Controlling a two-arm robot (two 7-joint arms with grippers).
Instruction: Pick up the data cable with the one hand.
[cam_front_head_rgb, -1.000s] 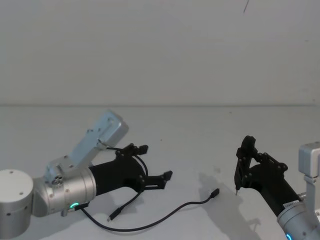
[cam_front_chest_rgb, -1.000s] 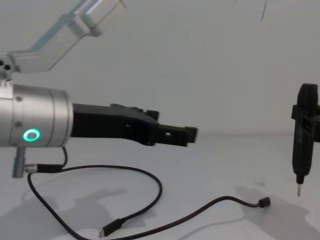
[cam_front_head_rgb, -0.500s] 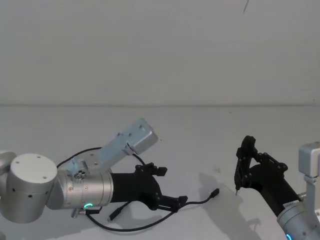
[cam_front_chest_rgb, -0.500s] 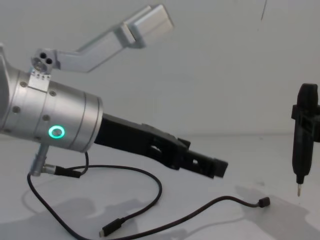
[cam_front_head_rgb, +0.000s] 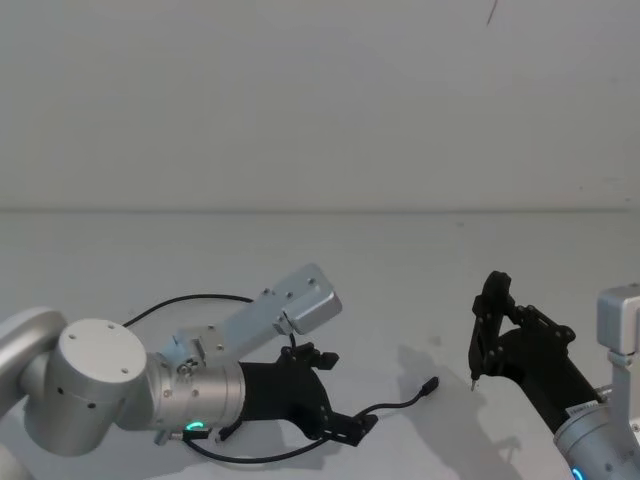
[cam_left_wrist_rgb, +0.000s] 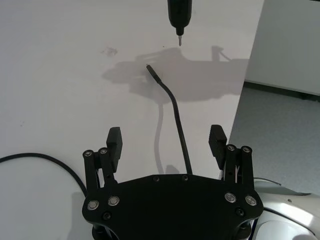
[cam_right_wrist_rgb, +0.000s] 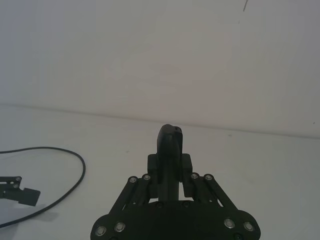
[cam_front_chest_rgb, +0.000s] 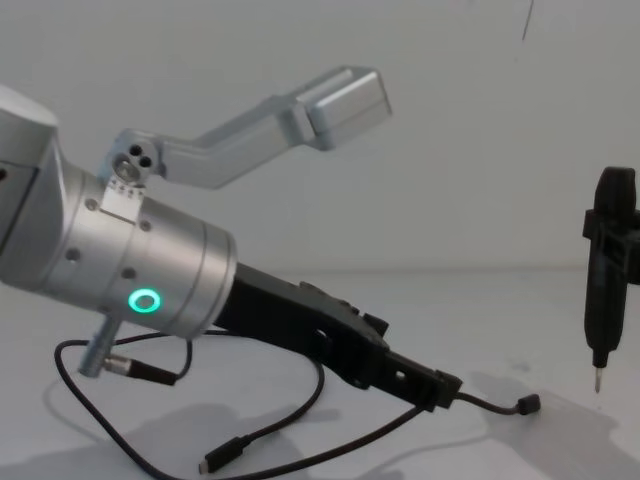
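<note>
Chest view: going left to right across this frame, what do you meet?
Green ring on the left arm → near plug → left gripper, open → data cable running out past it → far plug → black screwdriver-like tool in the right gripper, pointing down.

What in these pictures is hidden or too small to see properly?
Left wrist view: the data cable runs between the open fingers of the left gripper, then vanishes under its black body.
Head view: that gripper covers the cable's middle, so contact is unclear.
Head view: the plug is too small to identify.
The right gripper sits parked at right.
</note>
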